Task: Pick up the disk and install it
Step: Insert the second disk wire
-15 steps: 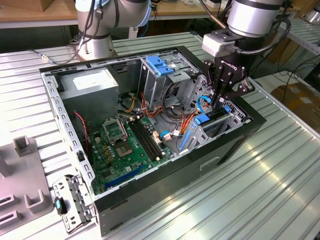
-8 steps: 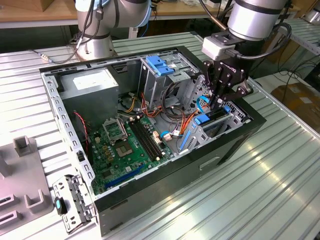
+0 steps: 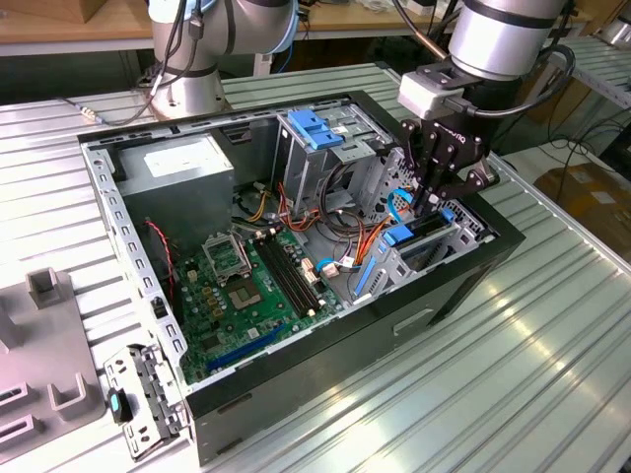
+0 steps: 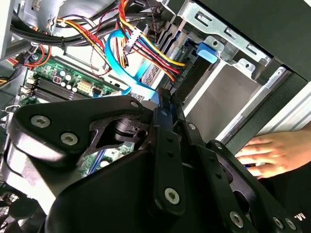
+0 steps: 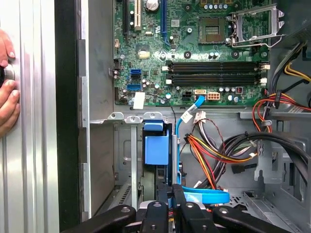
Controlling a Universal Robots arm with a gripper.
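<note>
One disk (image 3: 424,235) stands on edge in the drive bay at the front of the open computer case (image 3: 454,286), blue rails showing — the single tool (image 3: 426,202) is closed on its top edge. One hand (image 4: 269,155) rests on the desk (image 3: 552,365) beside the case.

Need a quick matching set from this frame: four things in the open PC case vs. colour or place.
Things:
1. gripper
2. power supply box
3. motherboard
4. hand

Descriptions:
A. grey, far corner of the case
B. green, on the case floor
C. outside the case, on the table
D. down in the drive bay by the blue rails

Pairs: 1-D, 2-A, 3-B, 4-C
</note>
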